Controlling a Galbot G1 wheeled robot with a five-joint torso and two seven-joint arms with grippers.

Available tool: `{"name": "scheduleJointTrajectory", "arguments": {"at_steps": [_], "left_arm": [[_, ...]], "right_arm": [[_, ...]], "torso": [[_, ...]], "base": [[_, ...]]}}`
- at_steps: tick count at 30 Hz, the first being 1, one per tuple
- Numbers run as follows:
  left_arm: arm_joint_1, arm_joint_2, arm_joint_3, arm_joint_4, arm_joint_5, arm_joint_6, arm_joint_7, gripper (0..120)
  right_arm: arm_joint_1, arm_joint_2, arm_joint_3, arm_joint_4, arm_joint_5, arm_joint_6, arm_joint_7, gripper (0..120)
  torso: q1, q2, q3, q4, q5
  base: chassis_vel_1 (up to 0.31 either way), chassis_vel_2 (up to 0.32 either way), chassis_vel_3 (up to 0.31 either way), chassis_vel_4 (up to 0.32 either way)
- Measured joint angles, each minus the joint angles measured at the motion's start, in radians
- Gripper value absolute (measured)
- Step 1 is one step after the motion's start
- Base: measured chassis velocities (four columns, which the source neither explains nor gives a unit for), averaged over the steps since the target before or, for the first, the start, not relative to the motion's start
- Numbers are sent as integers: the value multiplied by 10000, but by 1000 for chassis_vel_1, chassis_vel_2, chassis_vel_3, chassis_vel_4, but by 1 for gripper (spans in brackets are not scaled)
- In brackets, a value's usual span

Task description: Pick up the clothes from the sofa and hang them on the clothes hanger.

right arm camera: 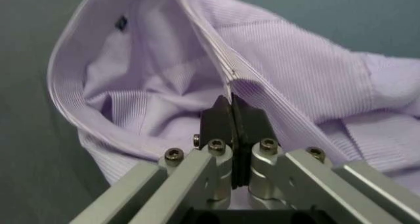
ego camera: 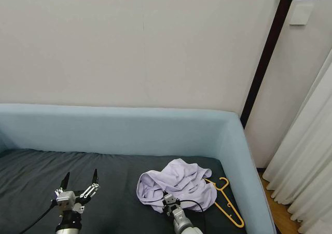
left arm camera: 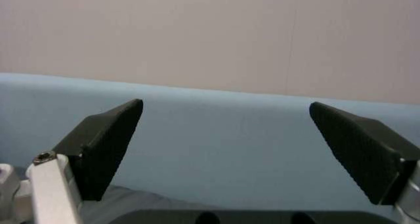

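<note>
Shirt [ego camera: 176,184] crumpled lower right of head view on sofa [ego camera: 233,140], hanger [ego camera: 226,203] just beside, bare. Left wrist view: left gripper [left arm camera: 226,104] jaws wide, empty. Right wrist view: right gripper [right arm camera: 231,102] pinched shut on shirt fold. We reckon pickup's barely begun, hanging not yet done.

A plain off-white wall [ego camera: 129,42] rises behind the sofa [ego camera: 129,131], whose back and side arm are pale blue around a dark grey seat [ego camera: 41,171]. Beside the sofa's right arm a dark frame post [ego camera: 265,57] runs up the wall, edging a pale panel [ego camera: 306,63]. White curtains [ego camera: 311,166] hang just past that arm, above a strip of wooden floor [ego camera: 277,213].
</note>
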Motion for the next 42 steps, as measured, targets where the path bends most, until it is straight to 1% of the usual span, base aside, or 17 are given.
{"name": "scheduleJointTrajectory", "arguments": {"at_steps": [3, 4, 8, 9, 11, 14, 15, 20, 21, 26, 27, 29, 31, 32, 35, 39, 42], "left_arm": [[-19, 36, 12, 47, -12, -25, -2, 100], [-19, 36, 12, 47, -12, -25, -2, 100], [-127, 116, 37, 129, -106, -82, -3, 100], [-127, 116, 37, 129, -106, -82, -3, 100], [-236, 217, 111, 206, -147, -99, 18, 100], [-504, 576, 415, 487, -139, -266, 265, 100], [-504, 576, 415, 487, -139, -266, 265, 100], [-1169, 967, 1025, 1196, -597, -1064, 1412, 100], [-1169, 967, 1025, 1196, -597, -1064, 1412, 100], [-1672, 1402, 1443, 1625, -1662, -1747, 3274, 100], [-1672, 1402, 1443, 1625, -1662, -1747, 3274, 100], [-1823, 1545, 1511, 1653, -2081, -1855, 4050, 100], [-1850, 1607, 1478, 1633, -2315, -1890, 4515, 100], [-1850, 1607, 1478, 1633, -2315, -1890, 4515, 100], [-1870, 1632, 1377, 1558, -2452, -1931, 4965, 100], [-1923, 1738, 1351, 1422, -2600, -1912, 5403, 100], [-2066, 1991, 1382, 1330, -2834, -1800, 5874, 100]], "right_arm": [[151, -478, 341, 702, 1623, 370, -1261, 0], [151, -478, 341, 702, 1623, 370, -1261, 0], [836, -1194, 704, 1742, 3866, 838, -2736, 0], [836, -1194, 704, 1742, 3866, 838, -2736, 0], [1363, -1556, 793, 2327, 4779, 914, -3143, 0], [2444, -1983, 803, 3265, 6169, 788, -3278, 0], [2444, -1983, 803, 3265, 6169, 788, -3278, 0], [4088, -2228, 810, 4109, 7596, 614, -2635, 0], [4088, -2228, 810, 4109, 7596, 614, -2635, 0], [5617, -2435, 970, 4682, 8295, 560, -1950, 0], [5617, -2435, 970, 4682, 8295, 560, -1950, 0], [6128, -2477, 1006, 4786, 8332, 519, -1854, 0], [6640, -2436, 942, 4759, 8331, 454, -1786, 0], [6640, -2436, 942, 4759, 8331, 454, -1786, 0], [7383, -2255, 674, 4427, 8258, 428, -1638, 0], [7984, -2104, 470, 4119, 8215, 382, -1310, 0], [8461, -1986, 383, 3926, 8243, 313, -962, 0]], "torso": [[0, 0, 0, -2, 1], [0, 0, 0, -2, 1], [0, 0, 1, -1, 0], [0, 0, 1, -1, 0], [0, -1, 2, 1, 1], [0, 0, 1, 0, 2], [0, 0, 1, 0, 2], [1, -1, 2, 0, -1], [1, -1, 2, 0, -1], [1, 0, 1, 0, -1], [1, 0, 1, 0, -1], [1, -1, 1, -4, 1], [1, 0, 1, -3, 2], [1, 0, 1, -3, 2], [1, -2, 1, 6, -1], [1, -1, 1, -1, -1], [1, 0, 0, 1, 0]], "base": [[0, 0, 0, 0], [0, 0, 0, 0], [0, 0, 0, 0], [0, 0, 0, 0], [0, 0, 0, 0], [0, 0, 0, 0], [0, 0, 0, 0], [0, 0, 0, 0], [0, 0, 0, 0], [0, 0, 0, 0], [0, 0, 0, 0], [0, 0, 0, 0], [0, 0, 0, 0], [0, 0, 0, 0], [0, 0, 0, 0], [0, 0, 0, 0], [0, 0, 0, 0]]}}
